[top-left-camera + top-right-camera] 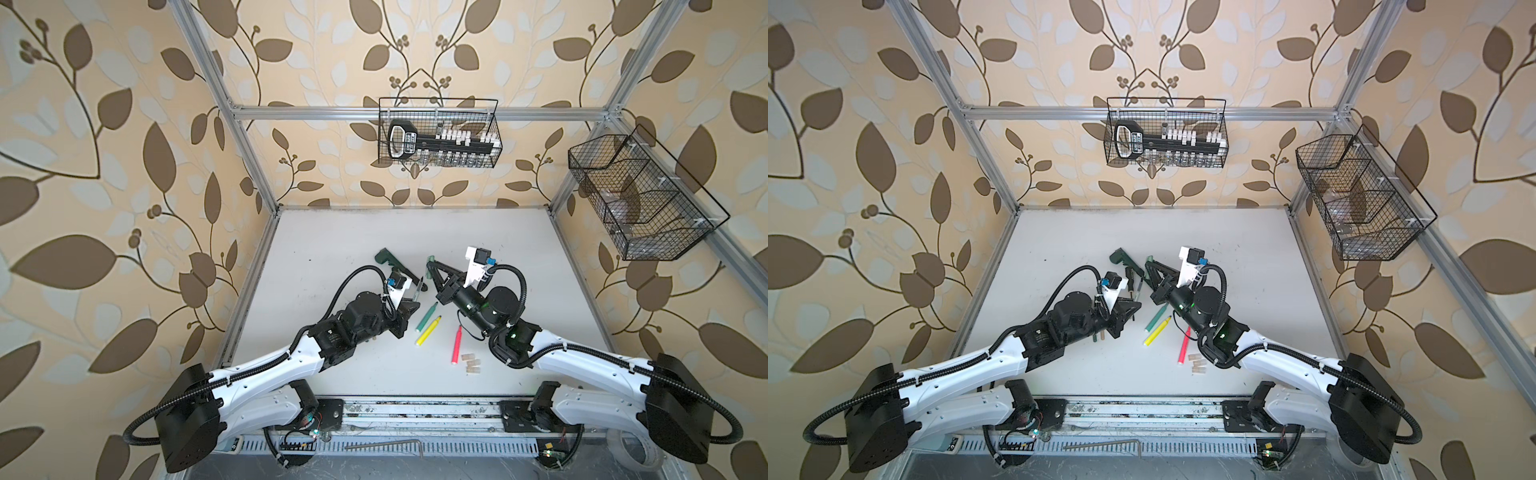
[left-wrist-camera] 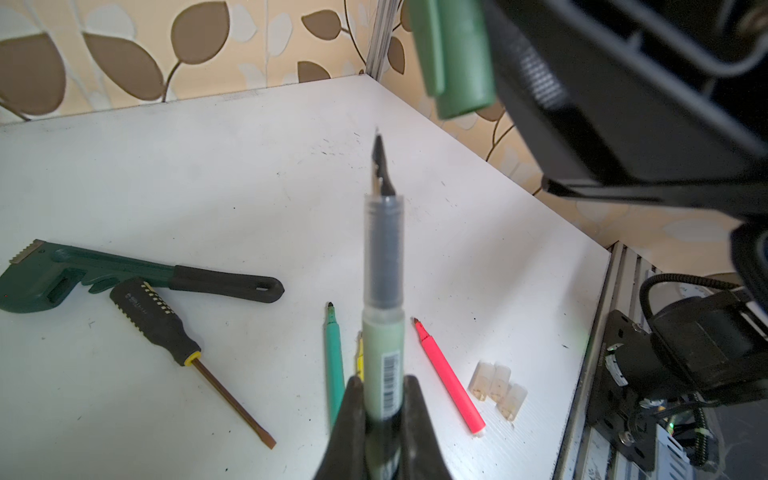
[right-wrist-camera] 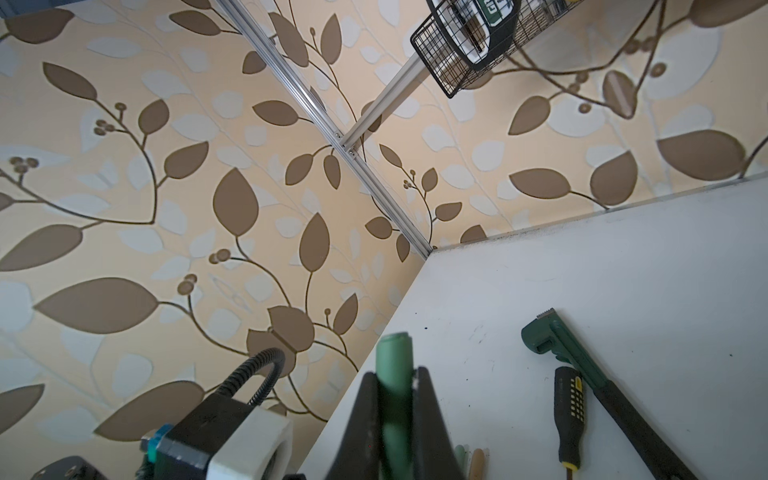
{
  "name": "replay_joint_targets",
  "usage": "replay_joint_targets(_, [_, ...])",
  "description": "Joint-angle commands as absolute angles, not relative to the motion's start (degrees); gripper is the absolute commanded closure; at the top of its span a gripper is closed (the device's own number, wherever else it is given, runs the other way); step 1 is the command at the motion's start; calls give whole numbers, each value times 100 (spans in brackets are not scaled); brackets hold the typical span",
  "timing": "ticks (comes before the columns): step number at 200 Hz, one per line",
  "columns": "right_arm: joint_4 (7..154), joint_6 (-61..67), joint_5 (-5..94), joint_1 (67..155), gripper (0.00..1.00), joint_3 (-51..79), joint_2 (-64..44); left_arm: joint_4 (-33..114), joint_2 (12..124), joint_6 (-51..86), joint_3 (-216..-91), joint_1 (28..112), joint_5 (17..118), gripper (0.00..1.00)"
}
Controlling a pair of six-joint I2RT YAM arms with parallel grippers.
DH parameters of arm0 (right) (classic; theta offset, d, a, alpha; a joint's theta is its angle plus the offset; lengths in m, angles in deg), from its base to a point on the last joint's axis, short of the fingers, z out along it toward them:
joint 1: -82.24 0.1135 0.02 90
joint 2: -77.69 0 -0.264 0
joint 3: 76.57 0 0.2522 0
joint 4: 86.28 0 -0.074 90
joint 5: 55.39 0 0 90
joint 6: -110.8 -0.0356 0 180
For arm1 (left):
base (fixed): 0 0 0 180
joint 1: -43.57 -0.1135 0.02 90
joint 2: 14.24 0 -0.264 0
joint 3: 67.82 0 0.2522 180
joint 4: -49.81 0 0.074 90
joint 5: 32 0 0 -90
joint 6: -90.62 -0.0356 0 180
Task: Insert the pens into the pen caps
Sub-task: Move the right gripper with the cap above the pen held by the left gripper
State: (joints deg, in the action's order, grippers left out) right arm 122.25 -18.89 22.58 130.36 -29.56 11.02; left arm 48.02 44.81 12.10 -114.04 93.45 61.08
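Observation:
My left gripper is shut on a grey-green pen, its bare black nib pointing away from the jaws. My right gripper is shut on a green pen cap, held above the table a little apart from the nib. Teal green, yellow and pink pens lie uncapped between the arms. Three pale beige pen caps sit beside the pink pen.
A dark green wrench and a black-handled screwdriver lie behind the grippers. Wire baskets hang on the back wall and the right wall. A hex key lies on the front rail.

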Motion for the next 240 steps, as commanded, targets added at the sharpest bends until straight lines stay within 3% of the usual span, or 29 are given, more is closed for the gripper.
replay_joint_targets(1, [12509, -1986, 2200, 12989, 100, -2713, 1006, 5064, 4460, 1157, -11447, 9393, 6227, 100])
replay_joint_targets(106, [12637, -2121, 2606, 12976, 100, -2502, 529, 5037, 4405, 1161, -11444, 9401, 6116, 100])
replay_joint_targets(240, [12593, -2192, 2204, 13191, 100, -2702, 392, 4999, 4167, 1230, -11338, 9401, 5648, 100])
